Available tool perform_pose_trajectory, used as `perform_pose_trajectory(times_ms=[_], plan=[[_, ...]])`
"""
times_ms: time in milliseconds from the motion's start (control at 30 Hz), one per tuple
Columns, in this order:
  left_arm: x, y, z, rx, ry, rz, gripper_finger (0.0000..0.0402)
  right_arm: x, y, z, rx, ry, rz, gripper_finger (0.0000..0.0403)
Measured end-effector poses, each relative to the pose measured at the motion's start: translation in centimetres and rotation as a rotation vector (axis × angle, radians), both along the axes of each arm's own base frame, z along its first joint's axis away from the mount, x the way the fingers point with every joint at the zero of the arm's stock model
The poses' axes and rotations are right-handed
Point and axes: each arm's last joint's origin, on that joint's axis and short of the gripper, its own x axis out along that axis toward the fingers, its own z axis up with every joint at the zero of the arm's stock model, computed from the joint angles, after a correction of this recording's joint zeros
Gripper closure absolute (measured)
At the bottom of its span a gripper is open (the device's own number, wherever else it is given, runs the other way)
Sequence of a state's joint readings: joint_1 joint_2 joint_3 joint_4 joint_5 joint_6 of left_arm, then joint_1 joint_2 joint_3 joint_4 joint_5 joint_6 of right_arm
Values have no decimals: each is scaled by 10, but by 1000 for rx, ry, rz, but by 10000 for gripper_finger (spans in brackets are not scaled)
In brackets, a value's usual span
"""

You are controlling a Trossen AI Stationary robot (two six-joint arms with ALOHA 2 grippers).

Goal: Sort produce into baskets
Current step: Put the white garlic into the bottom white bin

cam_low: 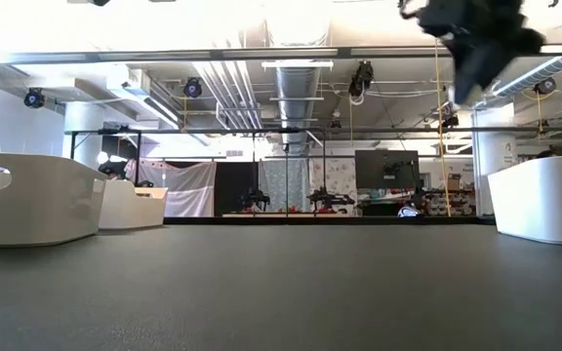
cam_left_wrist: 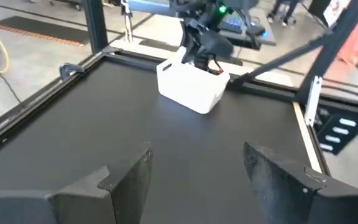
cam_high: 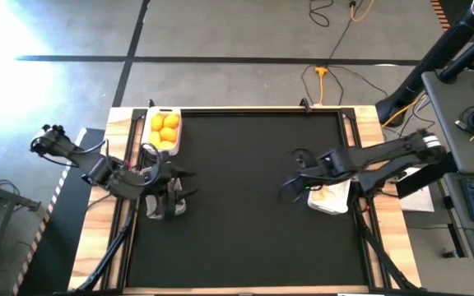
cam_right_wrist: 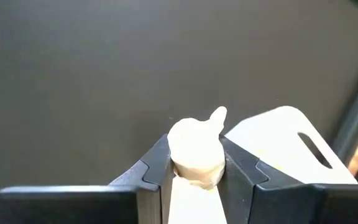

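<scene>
One garlic bulb [cam_right_wrist: 194, 149] is pinched across its belly by the right claw [cam_right_wrist: 194, 169], low in the right wrist frame, above the black tabletop [cam_right_wrist: 92, 68] beside a white basket [cam_right_wrist: 284, 146]. It is judged light, stiff and knobbly, so a grip on its widest part should hold it steady. The left claw [cam_left_wrist: 194, 171] is held open and empty. The basket at centre-left of the high frame [cam_high: 153, 205] is largely hidden by the left arm; citrus fruits [cam_high: 164, 128] fill another [cam_high: 176, 115].

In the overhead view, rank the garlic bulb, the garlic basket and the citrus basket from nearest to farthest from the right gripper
1. garlic bulb: clamped in the right gripper.
2. garlic basket: just beside it, table's right.
3. citrus basket: far corner, table's left.
</scene>
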State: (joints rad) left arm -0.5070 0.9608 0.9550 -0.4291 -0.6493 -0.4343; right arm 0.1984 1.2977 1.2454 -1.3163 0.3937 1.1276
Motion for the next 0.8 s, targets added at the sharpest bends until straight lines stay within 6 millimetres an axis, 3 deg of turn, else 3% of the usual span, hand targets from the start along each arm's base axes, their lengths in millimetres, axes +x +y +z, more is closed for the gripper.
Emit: perform_pose_trajectory(times_ms=[233, 400, 667, 800], plan=[[-18, 7, 2, 13, 38, -28, 167, -47, -9, -37, 52, 9, -201, 311], [-25, 11, 1, 28, 64, -27, 167, -67, -10, -72, 134, 86, -310, 310], [-36, 18, 7, 1, 24, 11, 167, -76, -18, -101, 115, 189, -460, 306], [-46, 23, 12, -3, -1, -32, 167, -73, -28, -102, 126, 210, -489, 268]])
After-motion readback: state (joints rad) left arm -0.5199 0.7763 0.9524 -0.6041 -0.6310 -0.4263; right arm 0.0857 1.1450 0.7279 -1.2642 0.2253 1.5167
